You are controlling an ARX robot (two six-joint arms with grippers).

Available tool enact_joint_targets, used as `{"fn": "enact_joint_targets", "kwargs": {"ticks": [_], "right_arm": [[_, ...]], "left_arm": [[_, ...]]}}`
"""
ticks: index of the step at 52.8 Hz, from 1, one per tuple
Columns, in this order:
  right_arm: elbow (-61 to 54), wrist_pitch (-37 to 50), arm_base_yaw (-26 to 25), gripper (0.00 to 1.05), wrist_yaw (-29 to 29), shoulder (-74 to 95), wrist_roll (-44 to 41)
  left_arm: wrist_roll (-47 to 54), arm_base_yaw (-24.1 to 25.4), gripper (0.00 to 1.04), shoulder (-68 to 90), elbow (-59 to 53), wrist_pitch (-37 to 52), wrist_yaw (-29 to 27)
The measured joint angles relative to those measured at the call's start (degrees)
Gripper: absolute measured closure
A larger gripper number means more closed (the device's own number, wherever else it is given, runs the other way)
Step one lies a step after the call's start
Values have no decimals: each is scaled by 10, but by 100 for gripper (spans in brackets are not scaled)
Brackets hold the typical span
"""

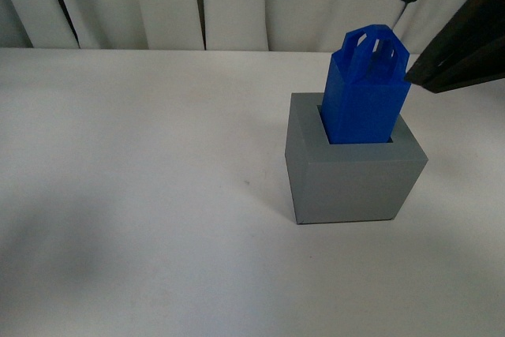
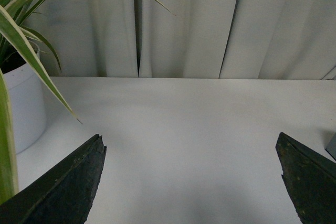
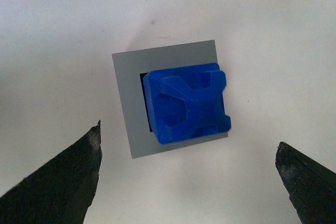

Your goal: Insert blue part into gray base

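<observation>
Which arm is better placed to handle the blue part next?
Right: the right gripper, open, hangs above the blue part in the gray base. The left gripper points elsewhere, at the table.

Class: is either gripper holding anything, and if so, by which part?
Nothing is held: left gripper and right gripper are open; the blue part sits free in the gray base.

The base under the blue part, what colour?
The base is plain gray; front view shows it best.

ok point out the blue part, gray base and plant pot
blue part (image 1: 375, 112): front view, its front face
gray base (image 1: 351, 191): front view, its front wall
plant pot (image 2: 29, 114): left wrist view, its white side
</observation>
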Motion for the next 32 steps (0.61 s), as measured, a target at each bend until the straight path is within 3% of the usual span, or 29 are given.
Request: {"fn": "enact_joint_targets", "kwargs": {"ticks": [10, 18, 26, 29, 32], "right_arm": [[-120, 89, -55, 7, -86, -124, 42], [-280, 210, -136, 7, -182, -268, 122], [-425, 294, -203, 7, -214, -398, 187], [-512, 384, -237, 7, -199, -469, 251], [-537, 417, -249, 7, -194, -489, 291]], "left_arm": [[0, 0, 6, 0, 0, 0, 0], [0, 0, 6, 0, 0, 0, 0], [0, 0, 6, 0, 0, 0, 0], [0, 0, 6, 0, 0, 0, 0], [0, 0, 6, 0, 0, 0, 0]]}}
